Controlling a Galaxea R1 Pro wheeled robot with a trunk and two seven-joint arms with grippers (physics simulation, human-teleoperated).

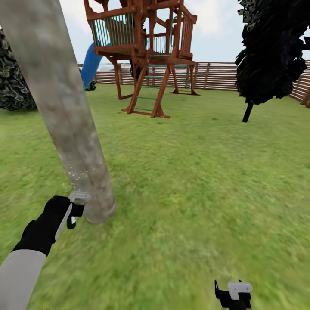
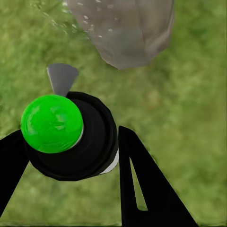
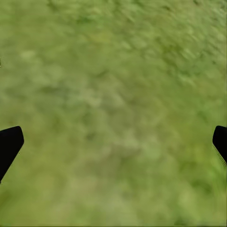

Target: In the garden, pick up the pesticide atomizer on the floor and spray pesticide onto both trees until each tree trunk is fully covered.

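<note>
Head view: my left claw (image 1: 76, 209) sits low beside the base of the thick tree trunk (image 1: 64, 116), clenched on the sprayer (image 2: 71, 137). Left wrist view shows its two black fingers (image 2: 142, 184) pressed against the sprayer's black body on either side, green cap (image 2: 52, 124) facing the camera, grey nozzle (image 2: 61, 78) aimed toward the trunk (image 2: 125, 30). White spray specks (image 1: 79, 175) dot the bark just above the claw, near the trunk's foot.

To do this step well, I judge I should keep the nozzle facing the bark, stay close, and sweep slowly upward and around so no bare patch is left; most of the trunk higher up looks unspecked. Grip should stay firm so the sprayer doesn't twist.

Sprayer is inside the left claw, just beside the trunk, apart from it. Right claw (image 1: 233, 297) hangs low over the lawn (image 3: 113, 94), fingers spread wide, holding nothing.
</note>
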